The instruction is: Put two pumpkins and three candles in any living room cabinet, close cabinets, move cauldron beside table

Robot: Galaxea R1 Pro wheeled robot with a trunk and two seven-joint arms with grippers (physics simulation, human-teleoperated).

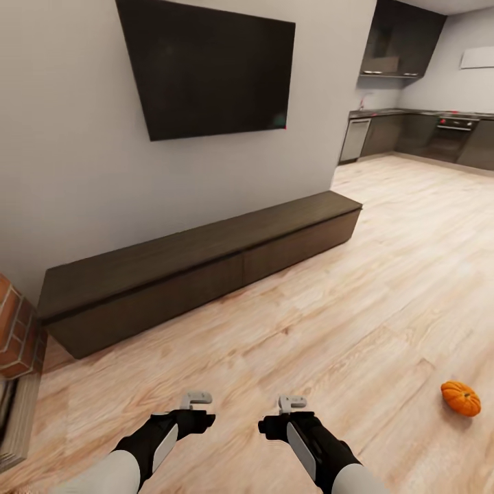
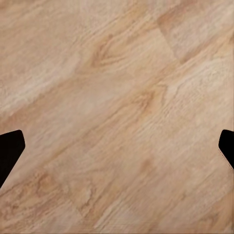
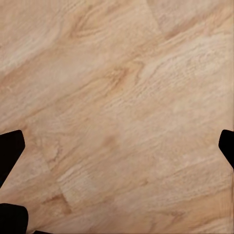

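A long, low dark-brown cabinet (image 1: pixel 206 264) runs along the grey wall ahead, and its flat fronts look shut. One small orange pumpkin (image 1: pixel 460 398) lies on the wooden floor at the far right, well to the right of my right gripper (image 1: pixel 291 403). My left gripper (image 1: pixel 195 398) hangs beside it, both low over bare floor. In the wrist views each gripper, left (image 2: pixel 117 146) and right (image 3: pixel 117 146), is open with its dark fingertips wide apart and only floorboards between them. The candles and the cauldron are out of view.
A black TV (image 1: pixel 206 65) hangs on the wall above the cabinet. A brick fireplace corner (image 1: pixel 10 329) juts in at the left edge. Dark grey kitchen units (image 1: pixel 425 134) stand far back right. Wooden floor (image 1: pixel 357 295) stretches between me and the cabinet.
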